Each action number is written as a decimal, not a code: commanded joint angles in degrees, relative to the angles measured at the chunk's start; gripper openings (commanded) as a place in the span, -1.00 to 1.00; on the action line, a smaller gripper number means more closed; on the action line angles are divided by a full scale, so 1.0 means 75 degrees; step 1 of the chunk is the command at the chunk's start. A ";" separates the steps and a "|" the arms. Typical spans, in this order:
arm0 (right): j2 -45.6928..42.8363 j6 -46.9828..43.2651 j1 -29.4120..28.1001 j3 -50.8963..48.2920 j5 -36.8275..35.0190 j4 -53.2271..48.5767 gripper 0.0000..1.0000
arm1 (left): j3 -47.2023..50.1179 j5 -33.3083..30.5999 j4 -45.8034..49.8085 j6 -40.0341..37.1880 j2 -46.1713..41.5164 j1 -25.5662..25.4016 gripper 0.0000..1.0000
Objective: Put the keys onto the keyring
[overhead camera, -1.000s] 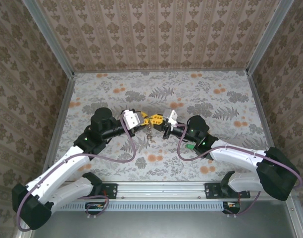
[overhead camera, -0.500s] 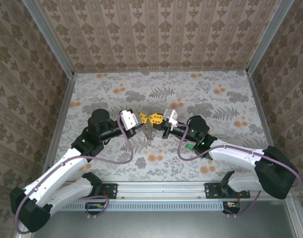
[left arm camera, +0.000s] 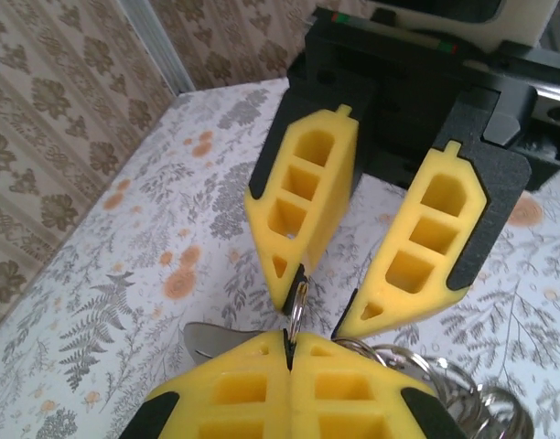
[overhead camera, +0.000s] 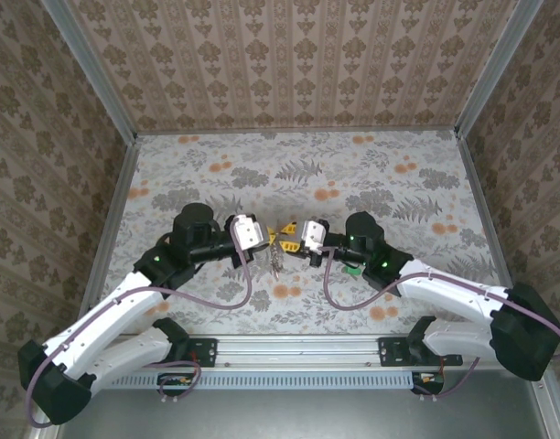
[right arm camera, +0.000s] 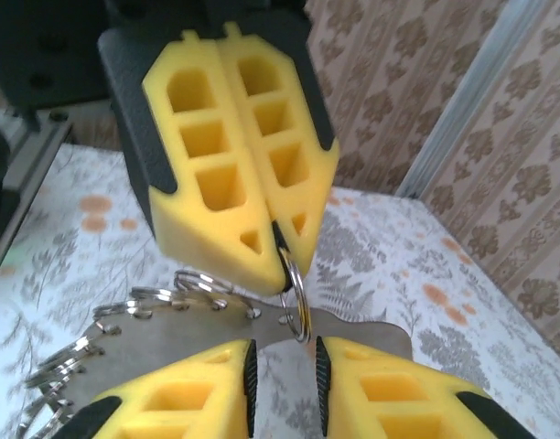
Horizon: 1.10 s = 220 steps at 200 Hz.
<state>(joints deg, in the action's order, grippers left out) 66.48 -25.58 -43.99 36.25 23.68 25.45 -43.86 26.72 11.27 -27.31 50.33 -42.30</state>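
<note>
- Top external: high behind the arm bases, looking down across the floral table [overhead camera: 399, 174].
- Left wrist: close, facing the right gripper [left arm camera: 317, 311] head-on.
- Right wrist: close, facing the left gripper [right arm camera: 275, 274]; only the left holds the small metal ring [right arm camera: 296, 293].

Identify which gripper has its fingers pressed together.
The left gripper, pinching a small metal ring; the right gripper has its jaws apart.

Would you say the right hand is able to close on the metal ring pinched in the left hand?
Probably yes: the right hand stands open with its gap right at the metal ring that the shut left hand holds, and nothing blocks it.
</note>
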 commanded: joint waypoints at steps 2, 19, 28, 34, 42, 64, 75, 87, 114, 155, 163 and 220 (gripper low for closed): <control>-0.0217 -0.1024 0.0073 0.0600 0.0475 -0.1892 -0.40 | -0.0399 0.0048 0.0369 -0.0563 0.0061 -0.0114 -1.00; -0.0157 -0.1194 0.0064 0.0789 0.0477 -0.2267 -0.38 | -0.0479 -0.0034 0.0407 -0.0589 0.0184 -0.0170 -1.00; -0.0145 -0.1206 0.0084 0.0809 0.0464 -0.2246 -0.36 | -0.0500 -0.0056 0.0403 -0.0593 0.0238 -0.0195 -1.00; -0.0133 -0.1198 0.0084 0.0835 0.0464 -0.2254 -0.36 | -0.0514 -0.0109 0.0414 -0.0598 0.0290 -0.0227 -1.00; -0.0104 -0.1194 0.0086 0.0900 0.0472 -0.2314 -0.36 | -0.0528 -0.0162 0.0419 -0.0618 0.0350 -0.0265 -1.00; -0.0040 -0.1225 0.0078 0.1122 0.0563 -0.2577 -0.45 | -0.0574 -0.0243 0.0435 -0.0668 0.0467 -0.0372 -1.00; -0.0051 -0.1213 0.0086 0.1164 0.0603 -0.2608 -0.55 | -0.0595 -0.0246 0.0449 -0.0689 0.0515 -0.0395 -1.00; -0.0051 -0.1174 0.0086 0.1219 0.0593 -0.2662 -0.67 | -0.0615 -0.0226 0.0487 -0.0703 0.0562 -0.0421 -1.00; 0.0001 -0.1086 0.0087 0.1260 0.0627 -0.2656 -1.00 | -0.0621 -0.0132 0.0423 -0.0699 0.0570 -0.0476 -1.00; -0.0180 -0.0562 0.0171 0.0899 0.0549 -0.1783 -1.00 | -0.0309 -0.0096 0.0114 -0.0486 0.0206 -0.0468 -0.73; -0.0277 -0.0317 0.0287 0.0749 0.0694 -0.1389 -1.00 | -0.0179 -0.0106 0.0110 -0.0456 0.0048 -0.0443 -0.60; -0.0523 0.1138 0.0640 -0.0223 0.1703 0.1292 -1.00 | 0.0251 0.0079 -0.0440 0.0246 -0.0330 -0.0239 -0.50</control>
<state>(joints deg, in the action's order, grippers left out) 64.01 -22.57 -39.20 35.62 31.38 22.74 -42.37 25.78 10.94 -28.80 47.51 -44.82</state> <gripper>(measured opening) 0.058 0.248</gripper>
